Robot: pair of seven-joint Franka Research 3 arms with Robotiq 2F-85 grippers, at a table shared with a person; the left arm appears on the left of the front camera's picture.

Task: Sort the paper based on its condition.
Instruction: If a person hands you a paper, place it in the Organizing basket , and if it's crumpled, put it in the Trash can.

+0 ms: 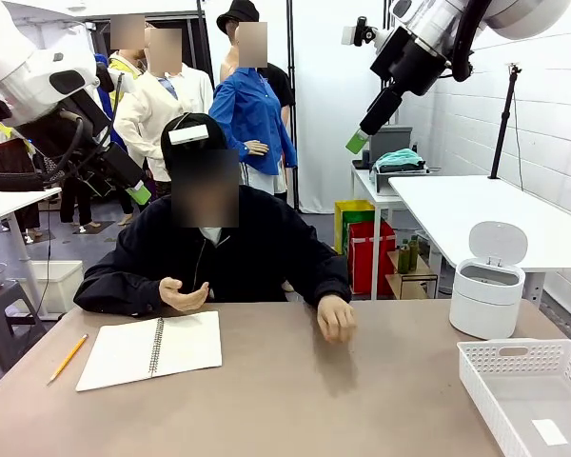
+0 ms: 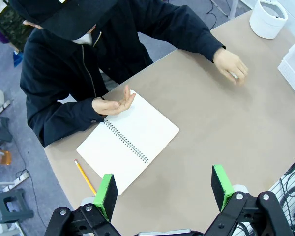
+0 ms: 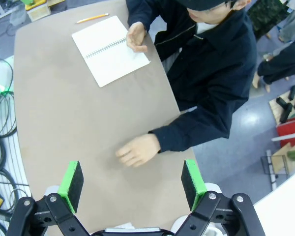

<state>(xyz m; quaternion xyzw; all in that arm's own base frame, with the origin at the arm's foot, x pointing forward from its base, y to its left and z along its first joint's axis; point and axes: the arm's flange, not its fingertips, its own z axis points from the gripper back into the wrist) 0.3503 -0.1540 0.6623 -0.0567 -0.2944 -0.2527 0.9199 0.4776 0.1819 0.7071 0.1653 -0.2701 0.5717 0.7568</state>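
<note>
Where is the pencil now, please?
In the front view, the pencil lies on the table's left part, just left of the open notebook, apart from it.

You see the white basket (image 1: 528, 390) cut off by the right and near edges in the front view, the small label (image 1: 550, 432) inside it too small to read.

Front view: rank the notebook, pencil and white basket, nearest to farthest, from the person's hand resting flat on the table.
From the resting hand:
1. Notebook, toward picture left.
2. White basket, toward picture right, at the table's near corner.
3. Pencil, beyond the notebook, at the left edge.
</note>
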